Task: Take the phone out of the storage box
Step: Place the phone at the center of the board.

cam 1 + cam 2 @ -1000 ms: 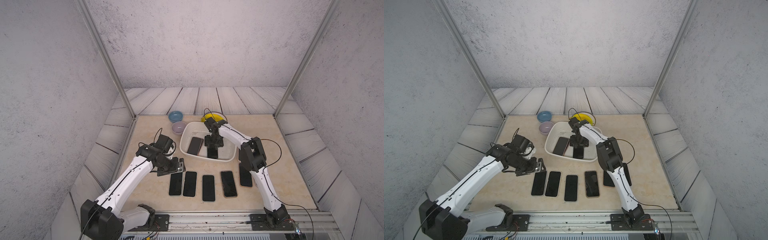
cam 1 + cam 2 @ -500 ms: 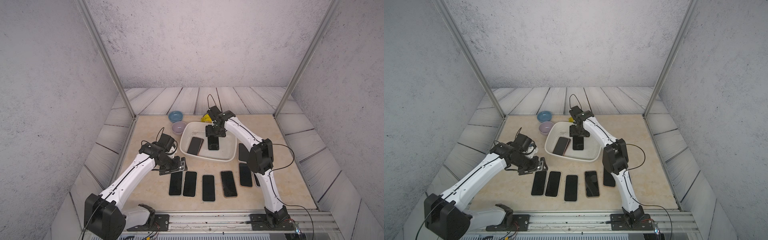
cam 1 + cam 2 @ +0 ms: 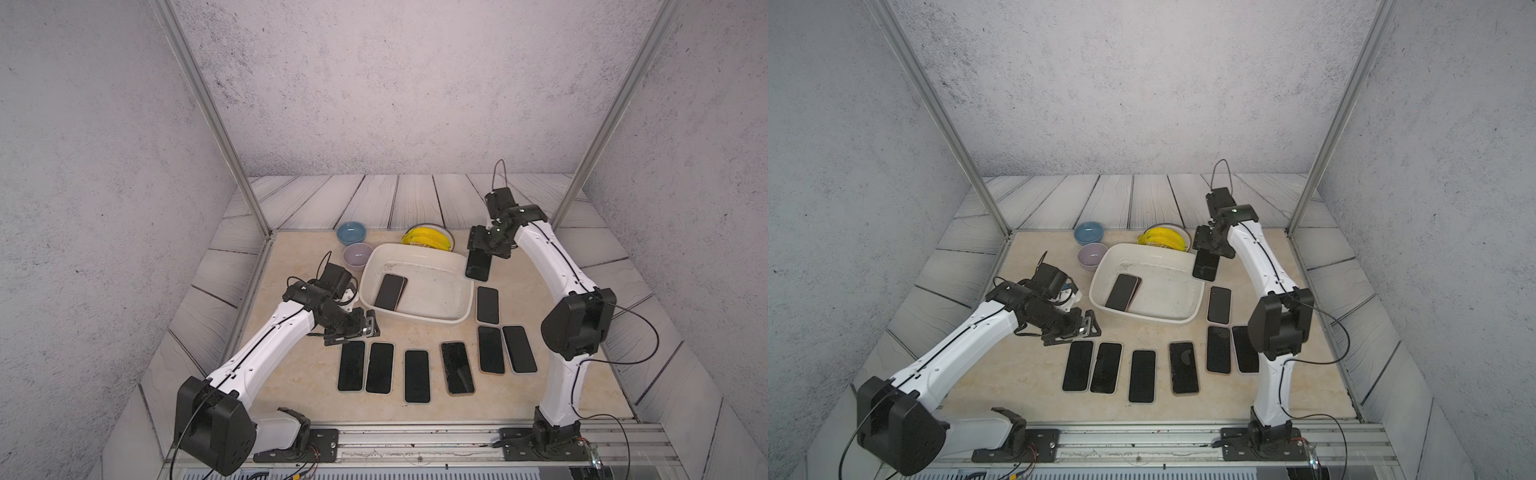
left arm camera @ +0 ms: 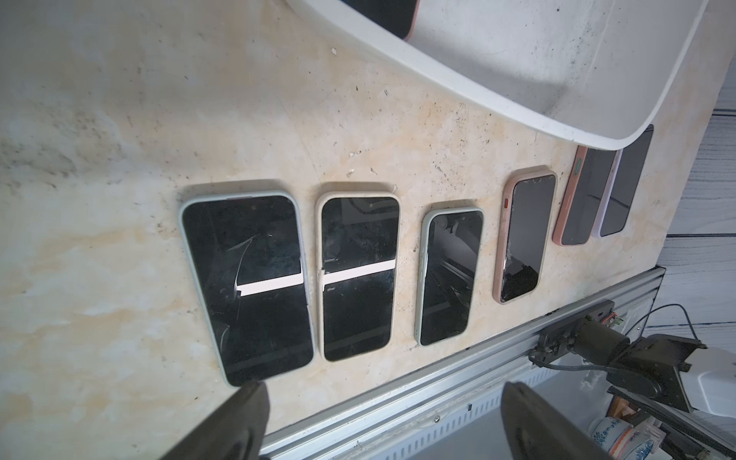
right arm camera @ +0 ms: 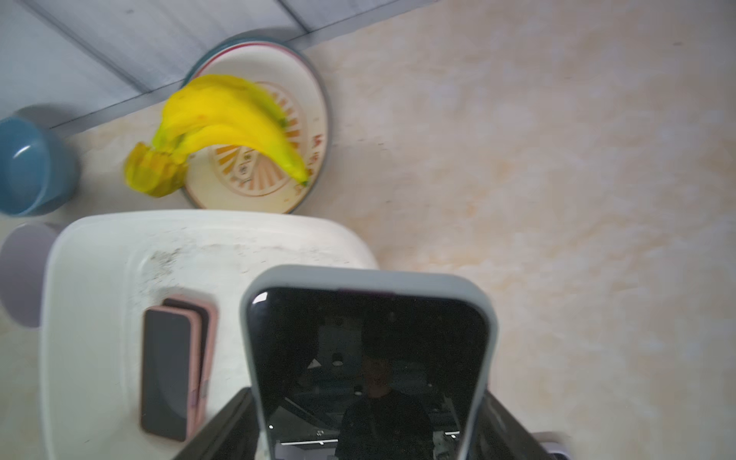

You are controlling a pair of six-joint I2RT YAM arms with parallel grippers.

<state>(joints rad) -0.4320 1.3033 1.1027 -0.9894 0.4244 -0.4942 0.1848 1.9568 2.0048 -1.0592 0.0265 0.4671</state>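
We saw the right gripper (image 3: 483, 250) closed on the top end of a grey-cased phone (image 5: 368, 358), which hung screen outward just beside the far right corner of the storage box (image 3: 419, 318); in both top views its lower end overlapped the rim. Two pink-cased phones (image 3: 390, 292) lay stacked on the left of the box floor. The left gripper (image 3: 353, 331) hovered by the box's near left corner with its jaws spread wide and nothing between them. Below it, a row of phones (image 3: 417, 376) lay face up on the table (image 3: 307, 374). A plate of bananas (image 5: 239, 119) stood behind the box.
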